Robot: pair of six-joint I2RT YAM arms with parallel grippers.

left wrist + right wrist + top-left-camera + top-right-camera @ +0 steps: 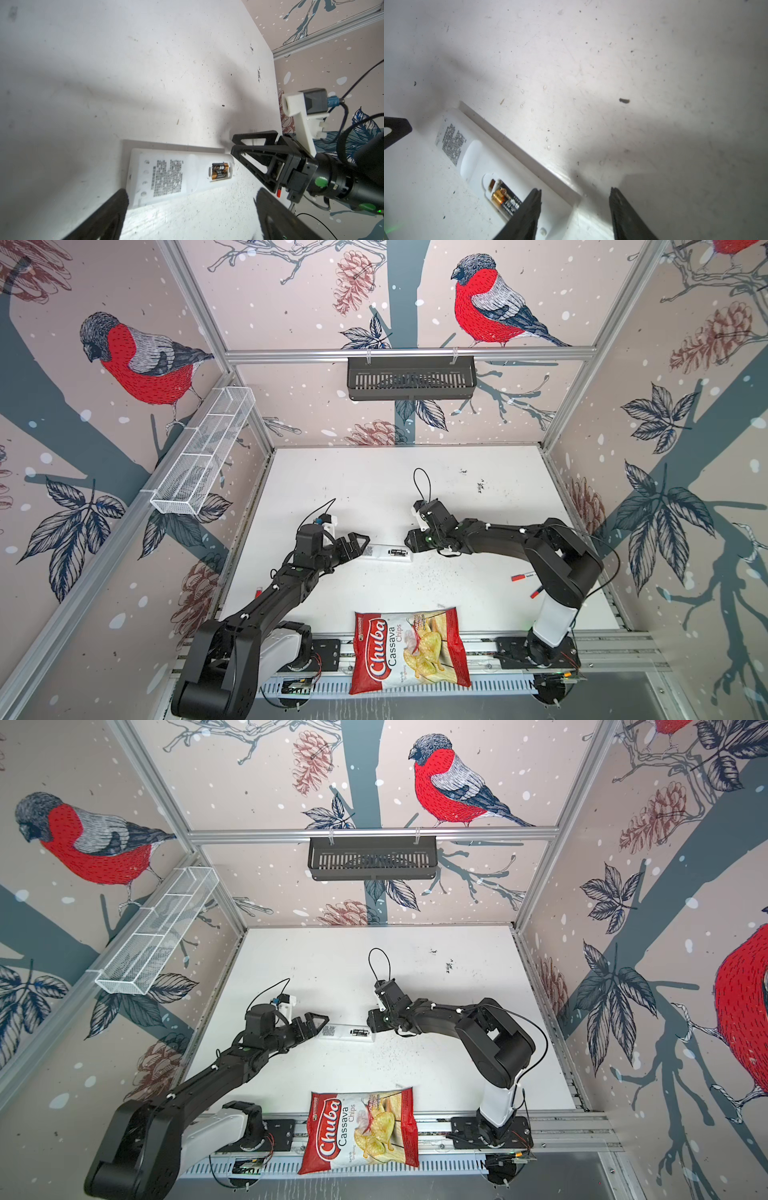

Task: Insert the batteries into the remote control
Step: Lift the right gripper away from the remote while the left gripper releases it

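Left wrist view: my left claw [191, 190] stands wide, one finger at the label end of the remote control [166, 176]; I cannot tell contact.
Remote: back up, flat on the table [457, 497].
Batteries [220, 170]: side by side in the open bay at the remote's far end.
Right claw [233, 143]: partly parted, clamping nothing, tips just beside the remote's battery end.
Arms: both reach low toward the remote from opposite ends.

Bright, diffuse light is falling on the white counter [457, 497] in both top views, leaving only faint shadows. Wide-angle distortion is stretching the walls [83, 510] toward nine and three o'clock. In the wrist views, broad soft shadows are crossing the counter, glare is bleaching the remote control [166, 176], and the nearest jaws are blurring.
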